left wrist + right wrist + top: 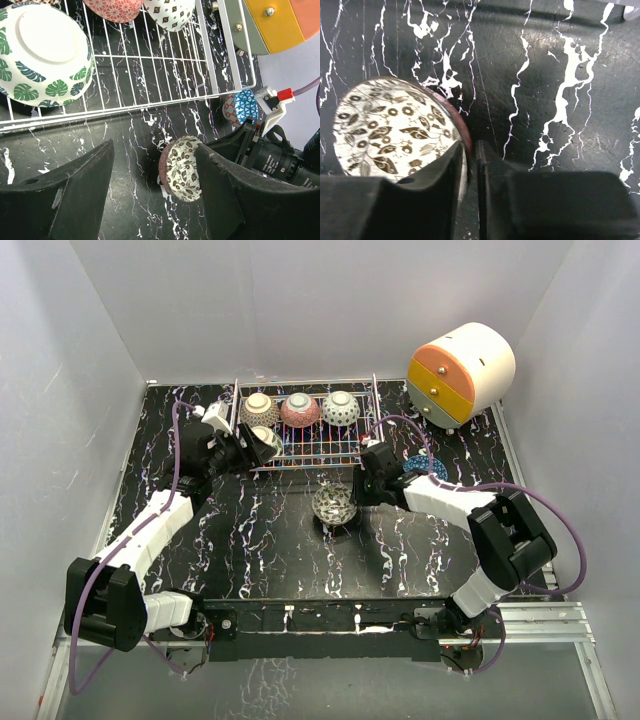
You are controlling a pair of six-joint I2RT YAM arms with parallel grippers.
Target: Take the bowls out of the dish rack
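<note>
The wire dish rack (345,445) stands at the back centre and also shows in the left wrist view (150,75). It holds a green-leaf bowl (266,439) (45,55) upside down at its front left. Along its back stand a pale bowl (257,405), a pink-red bowl (300,409) (115,7) and a grey-white bowl (340,407) (170,12). My left gripper (255,450) (154,150) is open and empty, just in front of the rack by the green-leaf bowl. My right gripper (357,496) (471,160) is shut on the rim of a brown-patterned bowl (333,505) (395,130) (185,167), tilted just above the table.
A blue patterned bowl (425,468) (242,105) lies on the table behind my right arm. A big white cylinder with an orange-yellow face (460,370) (280,22) stands at the back right. White walls close in the black marbled table (250,550).
</note>
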